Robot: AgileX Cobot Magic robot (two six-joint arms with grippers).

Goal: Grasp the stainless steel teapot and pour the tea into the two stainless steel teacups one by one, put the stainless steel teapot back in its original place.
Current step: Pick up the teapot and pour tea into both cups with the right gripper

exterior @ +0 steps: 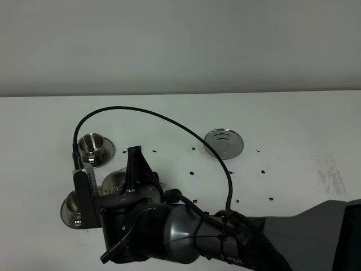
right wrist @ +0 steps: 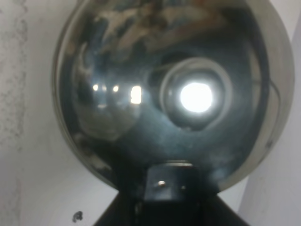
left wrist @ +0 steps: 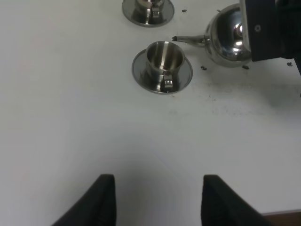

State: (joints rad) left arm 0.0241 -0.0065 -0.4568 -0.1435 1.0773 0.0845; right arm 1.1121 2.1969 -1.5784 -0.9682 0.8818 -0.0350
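Bare table (left wrist: 70, 117) lies open before the left end effector (left wrist: 158, 181); teapot (left wrist: 225, 42) spout crowds the nearer teacup (left wrist: 163, 59).

Dim, grey light; glare blooms on the blurred teapot (right wrist: 195, 97).

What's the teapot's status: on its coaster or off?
Off. The coaster sits bare; the teapot is away from it, beside a teacup, spout toward that cup.

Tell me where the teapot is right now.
In the exterior high view the stainless steel teapot is on the left, between the far teacup and the near teacup, well left of the coaster.
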